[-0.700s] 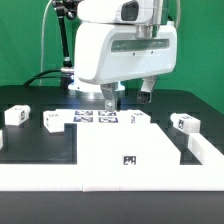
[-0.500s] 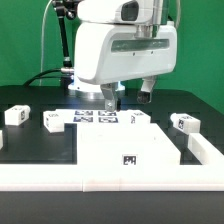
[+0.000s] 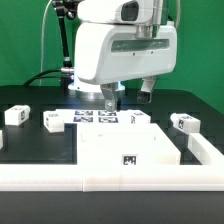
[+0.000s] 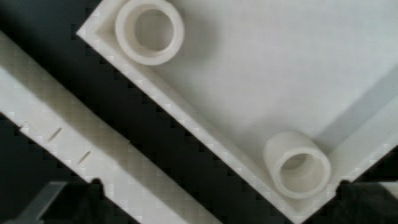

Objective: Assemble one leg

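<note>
Tray panel (image 3: 105, 145) sits nearest, no shift vs 0.5 s ago. Behind it, leg (image 3: 183, 123) lies on table at exterior view's right; second leg (image 3: 52, 121) and third leg (image 3: 15, 115) at left. Gripper (image 3: 128, 97) farther back, fingers spread, nothing held, unmoved.

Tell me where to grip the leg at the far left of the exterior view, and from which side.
Take the leg across its narrow width, about mid-length, coming straight down from above. It lies flat and alone on the black table with nothing close beside it, so the jaws should have room to close on both long sides.
</note>
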`<state>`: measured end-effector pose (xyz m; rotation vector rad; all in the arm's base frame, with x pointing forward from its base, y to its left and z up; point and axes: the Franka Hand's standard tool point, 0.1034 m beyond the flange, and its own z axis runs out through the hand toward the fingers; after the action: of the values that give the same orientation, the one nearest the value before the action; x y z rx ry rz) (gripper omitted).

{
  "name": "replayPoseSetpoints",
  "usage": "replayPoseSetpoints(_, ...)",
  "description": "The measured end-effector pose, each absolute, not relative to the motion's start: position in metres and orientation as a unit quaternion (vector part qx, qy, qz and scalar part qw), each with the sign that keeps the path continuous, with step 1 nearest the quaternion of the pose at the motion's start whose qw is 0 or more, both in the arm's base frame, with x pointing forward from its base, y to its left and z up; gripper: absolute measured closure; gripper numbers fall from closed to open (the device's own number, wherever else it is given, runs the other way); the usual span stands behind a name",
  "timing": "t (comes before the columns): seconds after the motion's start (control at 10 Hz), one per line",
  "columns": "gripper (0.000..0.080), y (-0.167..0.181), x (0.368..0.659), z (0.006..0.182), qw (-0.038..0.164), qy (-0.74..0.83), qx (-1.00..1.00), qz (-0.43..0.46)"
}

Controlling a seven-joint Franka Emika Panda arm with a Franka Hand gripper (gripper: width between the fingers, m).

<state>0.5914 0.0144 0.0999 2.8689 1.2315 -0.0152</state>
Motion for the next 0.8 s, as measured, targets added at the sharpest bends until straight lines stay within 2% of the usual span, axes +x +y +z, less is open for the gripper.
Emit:
replayPoseSetpoints(0.1, 0.0150, 0.014, 0.588, 0.094, 0.018, 0.438, 0.898, 0.018)
replayPoseSetpoints(0.4, 0.0150, 0.008, 0.571, 0.080, 0.010, 0.554, 0.832, -0.001)
replayPoseSetpoints(0.8, 0.0150, 0.008, 0.564, 0.074, 0.006, 0.589, 0.808, -0.006)
